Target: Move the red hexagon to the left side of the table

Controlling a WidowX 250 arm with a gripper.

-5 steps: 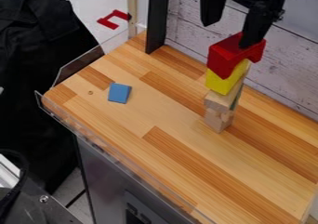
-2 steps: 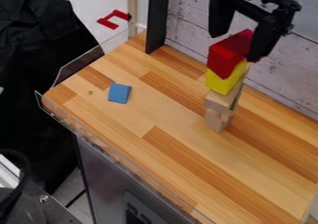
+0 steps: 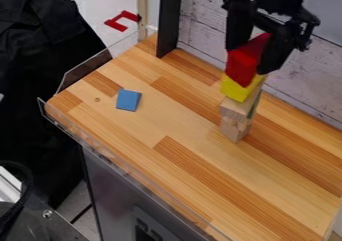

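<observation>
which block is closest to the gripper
The red block, on top, with the gripper fingers at its sides; the yellow block is just beneath, the wooden blocks lower, and the blue block off alone.

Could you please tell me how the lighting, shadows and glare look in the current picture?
Camera view: soft, fairly even light across the wooden tabletop, without strong glare; camera view: no hard shadow beside the blue block; camera view: the black tool reads almost as a silhouette.

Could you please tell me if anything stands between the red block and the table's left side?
Nothing visible stands between the red block, atop its stack, and the left side of the table, though a low blue block lies there.
</observation>
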